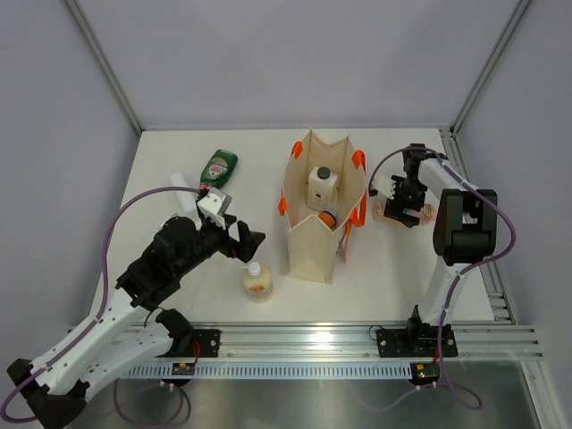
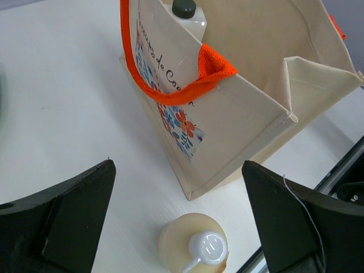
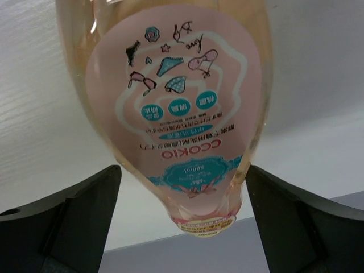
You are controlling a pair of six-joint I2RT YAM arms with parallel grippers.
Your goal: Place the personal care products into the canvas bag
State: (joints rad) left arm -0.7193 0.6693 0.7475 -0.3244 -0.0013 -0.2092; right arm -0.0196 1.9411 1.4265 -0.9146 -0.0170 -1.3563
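From above, the canvas bag (image 1: 308, 246) stands upright at the middle of the table (image 1: 161, 170), mouth open and orange handles hanging over its sides. Inside it are the white black-capped bottle (image 1: 322, 186) and, just nearer, the orange cylinder (image 1: 328, 216). The green red-capped bottle (image 1: 218, 167) lies towards the far left corner, with the white tube (image 1: 181, 184) beside it, partly hidden by the left arm. The cream pump bottle (image 1: 257, 281) stands near the near edge, left of the bag. The left gripper (image 1: 248, 242) hangs just beyond the pump bottle, released and holding nothing. Right of the bag, the right gripper (image 1: 405, 213) sits over the pink clear bottle (image 1: 384, 209), which lies on the table.

In the left wrist view, the two fingers (image 2: 68, 222) are spread wide. The pump bottle stands between them at the bottom, apart from both, and the bag's printed side rises just behind it.

In the right wrist view, the fingers (image 3: 62, 227) are spread on either side of the pink bottle's narrow end. Its label faces the camera. I cannot tell whether the pads touch it.
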